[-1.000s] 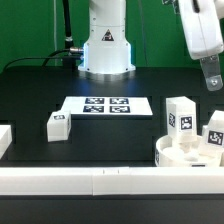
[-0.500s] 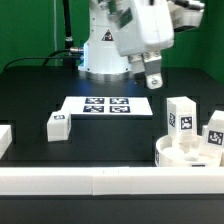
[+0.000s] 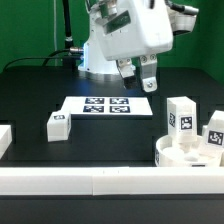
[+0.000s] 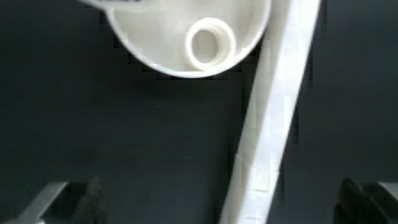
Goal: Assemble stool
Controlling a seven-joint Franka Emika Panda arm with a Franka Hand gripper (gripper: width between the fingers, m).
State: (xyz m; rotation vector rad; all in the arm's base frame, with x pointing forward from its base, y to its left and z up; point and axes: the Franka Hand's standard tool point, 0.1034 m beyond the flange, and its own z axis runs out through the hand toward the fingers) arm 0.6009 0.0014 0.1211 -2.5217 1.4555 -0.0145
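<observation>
Hanging at the upper centre of the exterior view, the jaws stand wide apart and hold nothing. The seat point(image 3: 178, 158) sits at lower right beside the rail point(image 3: 90, 181), with one leg point(image 3: 180, 114) and a second leg point(image 3: 215, 130) tilted on it. A careless approach could knock them over if they are only loosely seated. The bench point(image 3: 30, 95) is matt black, with a green backdrop point(image 3: 25, 25) behind.

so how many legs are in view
3: a lying leg toward the exterior view's left, an upright leg by the seat, a tilted leg at the right edge. The cut-off white block far left may be a fourth.
</observation>
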